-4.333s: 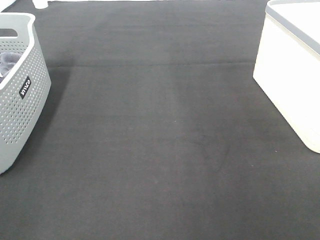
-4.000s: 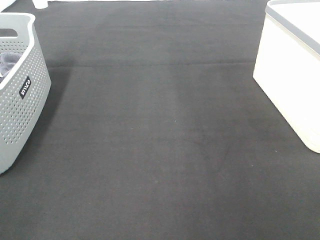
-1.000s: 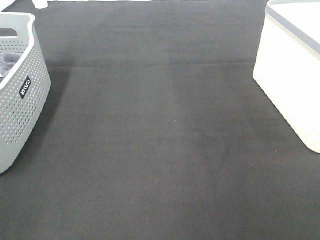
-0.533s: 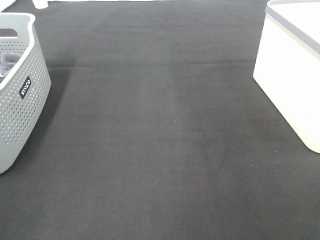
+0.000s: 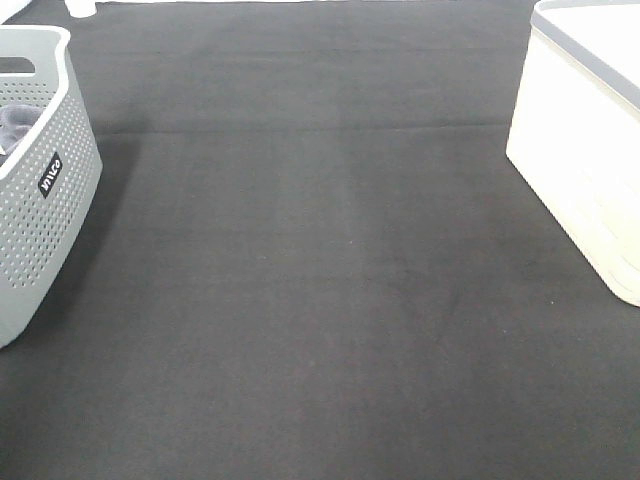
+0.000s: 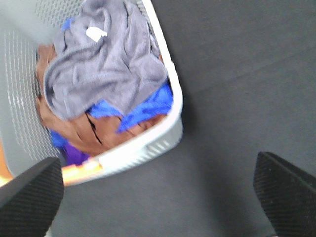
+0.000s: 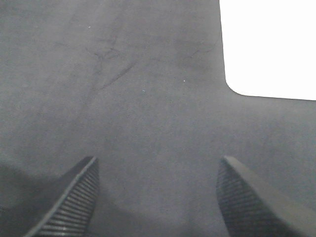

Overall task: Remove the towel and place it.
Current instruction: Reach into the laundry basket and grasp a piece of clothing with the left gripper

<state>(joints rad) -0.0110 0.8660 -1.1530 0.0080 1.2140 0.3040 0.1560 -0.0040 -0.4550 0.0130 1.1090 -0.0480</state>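
The grey-blue towel [image 6: 106,64] lies crumpled on top of the pile in the grey perforated basket [image 6: 170,131], a small white tag showing on it. A sliver of the towel [image 5: 15,122] peeks over the basket [image 5: 45,220] at the left edge of the exterior high view. My left gripper [image 6: 158,197] hangs open above the mat just outside the basket's rim, nothing between its fingers [image 6: 32,195]. My right gripper [image 7: 158,197] is open over bare dark mat near the white bin [image 7: 269,47]. Neither arm shows in the exterior high view.
Under the towel lie blue [image 6: 143,108], brown [image 6: 94,133] and purple [image 6: 74,154] cloths. A white bin with a grey rim [image 5: 585,150] stands at the right. A dark mat [image 5: 320,280] covers the table between basket and bin.
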